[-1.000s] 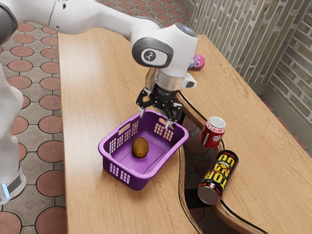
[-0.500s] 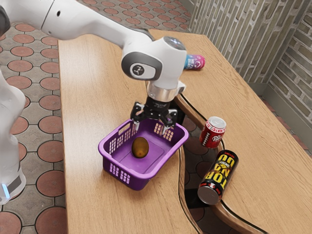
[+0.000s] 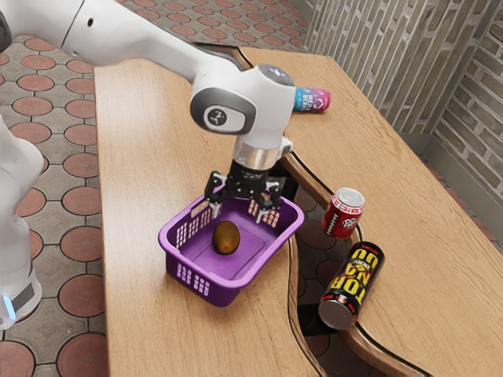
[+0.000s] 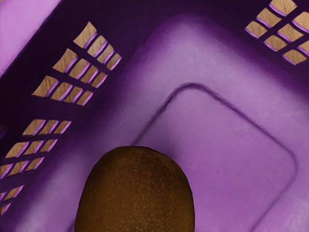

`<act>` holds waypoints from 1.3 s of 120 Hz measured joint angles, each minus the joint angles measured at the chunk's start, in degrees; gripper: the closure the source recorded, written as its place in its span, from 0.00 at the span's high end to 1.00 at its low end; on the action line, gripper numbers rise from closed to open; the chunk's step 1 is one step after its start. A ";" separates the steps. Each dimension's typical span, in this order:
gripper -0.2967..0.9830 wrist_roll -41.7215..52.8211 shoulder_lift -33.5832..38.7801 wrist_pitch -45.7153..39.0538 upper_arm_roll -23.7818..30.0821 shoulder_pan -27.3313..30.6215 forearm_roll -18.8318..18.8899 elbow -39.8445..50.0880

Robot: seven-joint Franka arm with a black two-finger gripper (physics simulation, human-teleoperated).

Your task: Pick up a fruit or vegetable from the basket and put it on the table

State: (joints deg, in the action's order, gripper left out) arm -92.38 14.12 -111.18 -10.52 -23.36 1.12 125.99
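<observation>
In the exterior view, the gripper (image 3: pixel 238 215), fingers spread, has come slightly lower and leftward, nearer the kiwi (image 3: pixel 226 237) inside the purple basket (image 3: pixel 295 228). In the wrist view, the kiwi lies ungrasped (more lowering, I'd judge, comes first).

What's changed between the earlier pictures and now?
The end effector has come down into the purple basket and shifted toward the exterior view's left, nearer the brown fruit. Nothing has been gripped or let go; its fingers stand open. The fruit, basket and three cans stayed put.
</observation>
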 joint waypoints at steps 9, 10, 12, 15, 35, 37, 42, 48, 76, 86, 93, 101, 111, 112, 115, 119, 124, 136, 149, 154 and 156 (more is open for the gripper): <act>0.77 0.87 -0.05 0.37 -0.20 0.00 -0.11 0.17; 0.77 0.96 -0.08 0.40 -0.21 0.00 -0.13 0.25; 0.77 1.14 -0.16 0.46 -0.23 0.00 -0.26 0.44; 0.77 1.40 -0.29 0.53 -0.26 0.00 -0.52 0.63; 0.77 2.91 -1.06 -0.28 -0.29 0.00 -1.52 1.50; 0.77 3.03 -1.15 -0.45 -0.29 0.01 -1.57 1.59; 0.77 3.35 -1.29 -0.84 -0.42 0.03 -1.66 1.72; 0.77 3.69 -1.37 -1.37 -0.63 0.07 -1.75 1.78; 0.77 5.39 -4.03 -5.26 -1.28 0.08 -1.88 1.75; 0.77 5.95 -4.31 -6.12 -1.73 -0.05 -2.17 2.20; 0.77 6.31 -4.36 -6.54 -2.57 -0.71 -2.90 2.97; 0.77 6.67 -4.54 -6.90 -3.26 -1.30 -3.85 3.53; 0.77 7.07 -4.76 -7.21 -3.48 -1.52 -4.53 3.70; 0.77 7.10 -4.78 -7.23 -3.49 -1.53 -4.58 3.70; 0.76 7.21 -4.86 -7.30 -3.56 -1.57 -4.71 3.70; 0.71 7.35 -4.99 -7.38 -3.67 -1.58 -4.85 3.69; 0.65 7.51 -5.11 -7.45 -3.75 -1.56 -4.99 3.68; 0.52 7.87 -5.25 -7.58 -3.86 -1.57 -5.83 3.65; 0.48 8.66 -4.81 -7.42 -4.59 -1.83 -5.63 2.49; 0.47 9.13 -4.36 -6.93 -4.89 -2.06 -5.00 1.16; 0.47 9.31 -4.13 -6.47 -5.00 -2.35 -4.56 0.03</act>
State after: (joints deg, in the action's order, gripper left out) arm -83.07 10.00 -117.65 -15.52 -25.72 -3.44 126.02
